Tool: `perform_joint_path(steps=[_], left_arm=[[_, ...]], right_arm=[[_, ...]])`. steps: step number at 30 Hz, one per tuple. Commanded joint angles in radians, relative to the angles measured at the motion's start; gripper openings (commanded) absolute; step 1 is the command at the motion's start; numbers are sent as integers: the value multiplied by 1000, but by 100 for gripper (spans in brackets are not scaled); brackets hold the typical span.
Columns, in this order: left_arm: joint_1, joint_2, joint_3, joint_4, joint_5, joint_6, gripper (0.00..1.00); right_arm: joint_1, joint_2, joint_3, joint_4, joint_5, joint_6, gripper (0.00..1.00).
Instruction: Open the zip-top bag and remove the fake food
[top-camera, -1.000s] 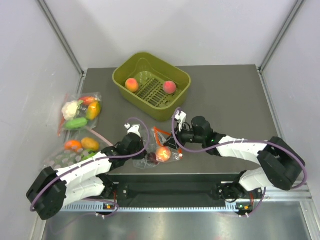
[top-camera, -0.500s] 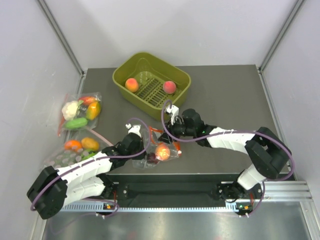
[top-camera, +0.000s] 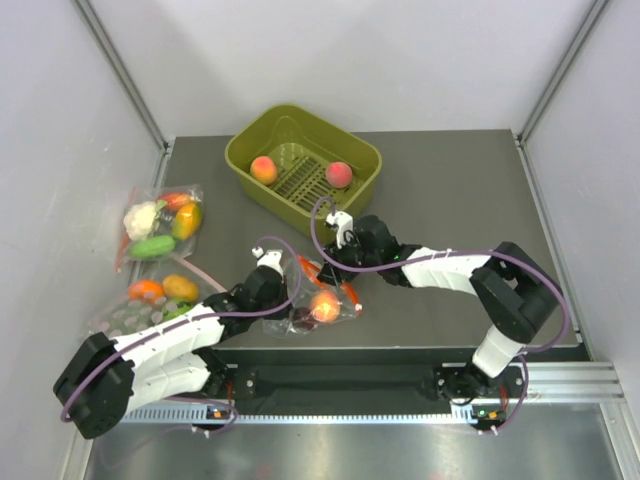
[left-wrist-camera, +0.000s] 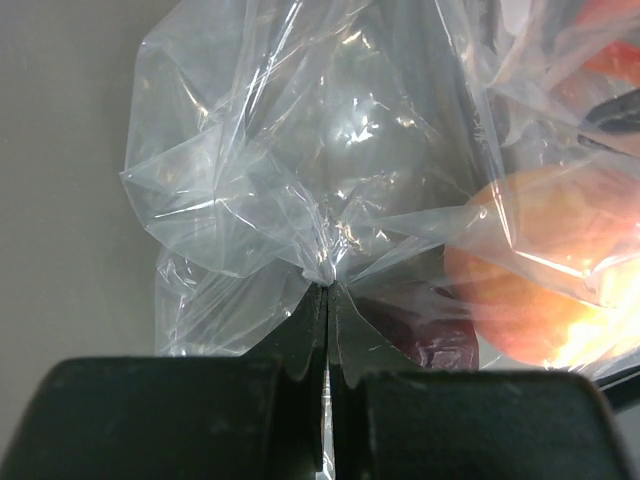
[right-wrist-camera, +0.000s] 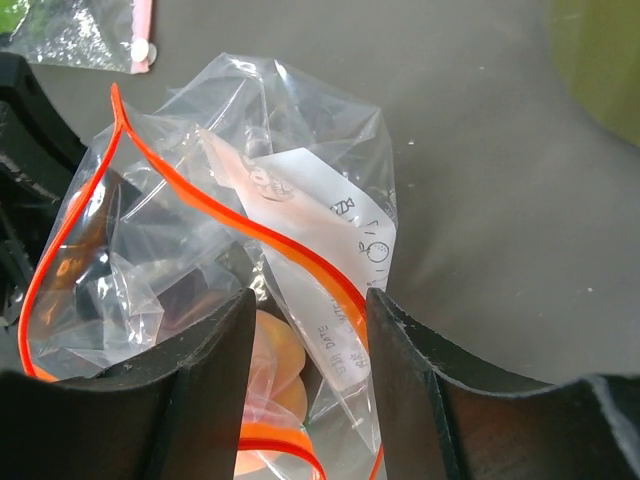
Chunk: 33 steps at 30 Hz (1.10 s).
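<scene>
The zip-top bag (top-camera: 300, 272) lies crumpled near the table's front edge, its orange-red zip strip (right-wrist-camera: 200, 195) gaping open. One peach (top-camera: 324, 306) is still inside it, seen in the left wrist view (left-wrist-camera: 540, 270) and the right wrist view (right-wrist-camera: 278, 350). Two more peaches (top-camera: 264, 169) (top-camera: 339, 174) lie in the green basket. My left gripper (top-camera: 283, 301) is shut on a pinch of the bag's plastic (left-wrist-camera: 260, 170) at its closed end. My right gripper (top-camera: 335, 262) is open at the bag's mouth (right-wrist-camera: 305, 310), its fingers on either side of the zip strip and the white label.
The green basket (top-camera: 250, 150) stands at the back centre. Two other clear bags of vegetables lie at the left edge, one further back (top-camera: 160, 225) and one nearer (top-camera: 150, 300). A corner of one shows at the top left of the right wrist view (right-wrist-camera: 90, 40).
My right gripper has moved left to the bag's open mouth. The left gripper has kept its hold; the bag and peach shifted only slightly.
</scene>
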Motion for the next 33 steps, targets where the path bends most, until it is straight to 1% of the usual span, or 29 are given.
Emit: perform_joint_path(steps=[1, 4, 10, 15, 19, 21, 22, 24, 25, 28, 33], left_arm=[[0, -12, 27, -15, -33, 6, 0], [0, 0, 34, -17, -43, -7, 0], [0, 21, 41, 10, -76, -36, 0], [0, 40, 59, 20, -98, -50, 0], [0, 44, 64, 40, -104, -66, 0], [0, 46, 61, 48, -109, -76, 0], [0, 49, 59, 55, -109, -77, 0], [0, 50, 53, 62, -113, -82, 0], [0, 50, 48, 65, -116, -88, 0], [-1, 49, 39, 74, -127, -96, 0], [-1, 44, 34, 83, -141, -102, 0]], right_arm=[[0, -28, 2, -19, -44, -17, 48], [4, -69, -36, -32, -70, -13, 48], [63, -129, -96, -73, -90, -5, 48], [116, -172, -144, -44, -130, 35, 50], [171, -191, -154, -18, -115, 73, 50], [201, -209, -176, 37, -91, 114, 51], [211, -217, -193, 59, -78, 125, 53], [243, -235, -203, 102, -31, 156, 54], [254, -246, -214, 112, 16, 167, 55], [305, -264, -233, 171, 77, 197, 57], [395, -316, -240, 197, 225, 202, 59]])
